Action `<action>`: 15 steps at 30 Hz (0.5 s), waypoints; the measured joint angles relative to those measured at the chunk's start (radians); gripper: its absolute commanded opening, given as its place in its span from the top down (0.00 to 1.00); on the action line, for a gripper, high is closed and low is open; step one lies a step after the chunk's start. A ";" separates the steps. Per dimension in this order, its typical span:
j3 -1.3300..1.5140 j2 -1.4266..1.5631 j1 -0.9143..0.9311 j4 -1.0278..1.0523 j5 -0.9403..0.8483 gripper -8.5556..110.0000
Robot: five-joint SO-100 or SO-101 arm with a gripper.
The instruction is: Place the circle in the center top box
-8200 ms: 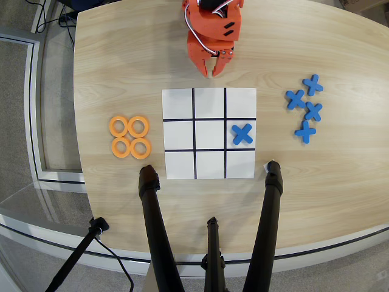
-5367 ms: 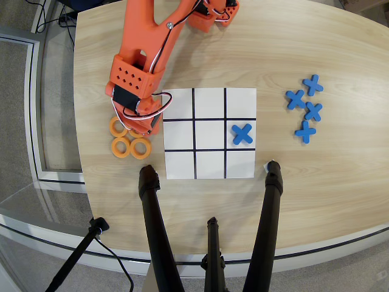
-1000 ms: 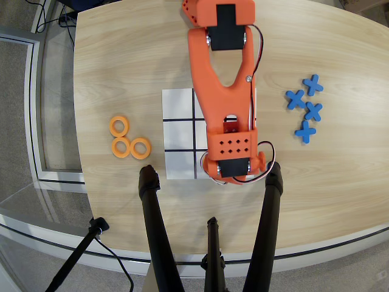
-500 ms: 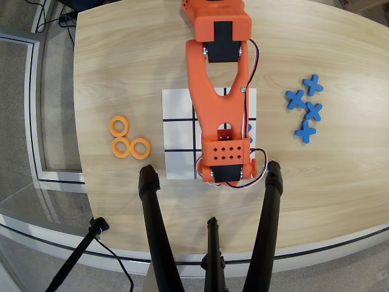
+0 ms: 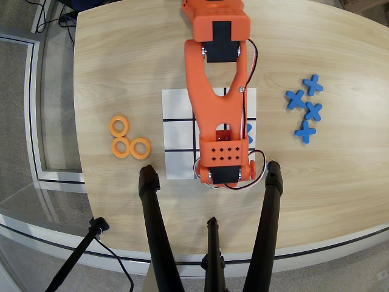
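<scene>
Three orange rings lie on the wooden table [image 5: 121, 55] to the left of the paper grid [image 5: 178, 134] in the overhead view: one ring [image 5: 119, 126] nearer the robot's base end, and below it a second ring [image 5: 120, 147] and a third ring [image 5: 140, 148] side by side, the three close together, possibly touching. A fourth ring cannot be seen anywhere; if the arm carries one, the arm's own body hides it.

The orange arm [image 5: 217, 91] stretches from the far edge of the table straight across the grid, covering the grid's middle column and part of the right one. Its wrist block with the dotted face and black motor sits over the grid's edge row nearest the black tripod legs [image 5: 155, 225], about at the middle cell of that row, so the cell itself is hidden. The gripper is under that block and out of sight, so I cannot tell whether its fingers are spread or pinching anything.

A sliver of a blue cross [image 5: 248, 129] peeks out at the arm's right side, on the grid's right column. Well to the right of the grid, four more blue crosses [image 5: 306, 108] sit clustered on the bare wood.
</scene>
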 measured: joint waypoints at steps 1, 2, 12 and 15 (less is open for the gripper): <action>0.000 0.000 0.000 0.000 0.002 0.87; -0.005 0.000 -0.002 0.002 0.005 0.87; -0.017 0.101 0.000 0.150 0.012 0.83; -0.017 0.163 0.000 0.210 0.012 0.83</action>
